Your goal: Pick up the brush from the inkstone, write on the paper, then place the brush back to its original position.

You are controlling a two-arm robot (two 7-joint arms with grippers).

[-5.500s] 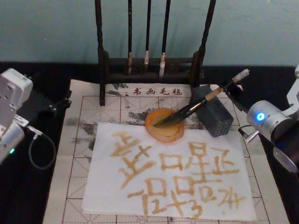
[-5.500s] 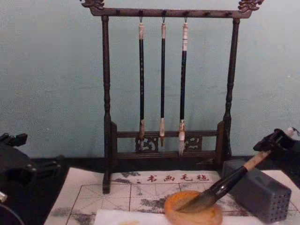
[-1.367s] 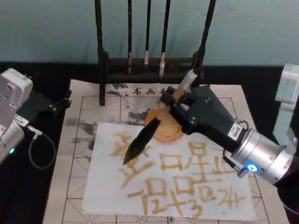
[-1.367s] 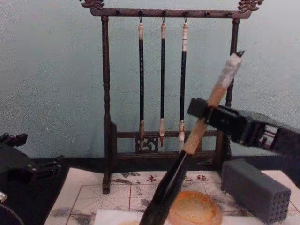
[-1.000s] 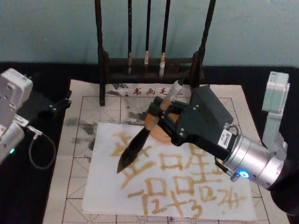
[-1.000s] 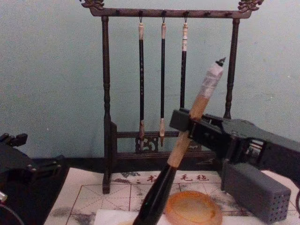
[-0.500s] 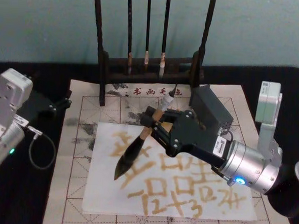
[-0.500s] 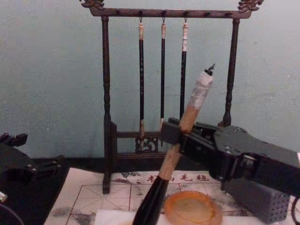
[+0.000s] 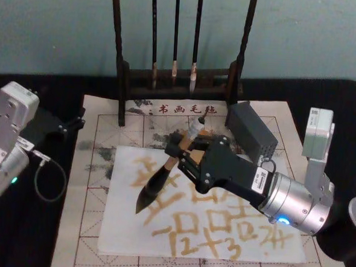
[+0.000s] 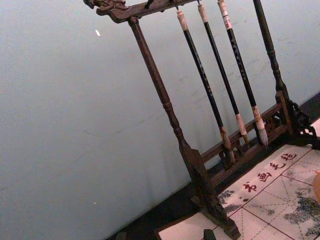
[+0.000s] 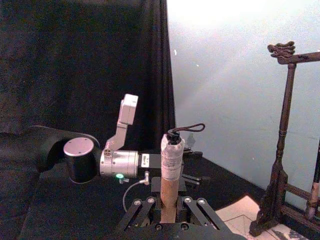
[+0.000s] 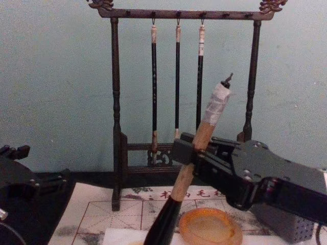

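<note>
Grips the brush (image 9: pixel 155 182) mid-handle with the right gripper (image 9: pixel 186 152), jaws closed on tan bamboo. Shows white-wrapped top, black lower section, dark bushy tip. Slants mid-frame over the paper (image 9: pixel 124 227), top toward upper right, bristles toward lower left, near the inkstone (image 12: pixel 210 228). Leaves the left arm (image 9: pixel 10 136) idle at the left edge.

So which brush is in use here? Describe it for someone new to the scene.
In front of the dark rack, over the white paper, the right gripper has its jaws shut on the brush. It is thick, with a tan handle, black lower section and bushy dark tip, unlike the three thin brushes hanging on the rack.
</note>
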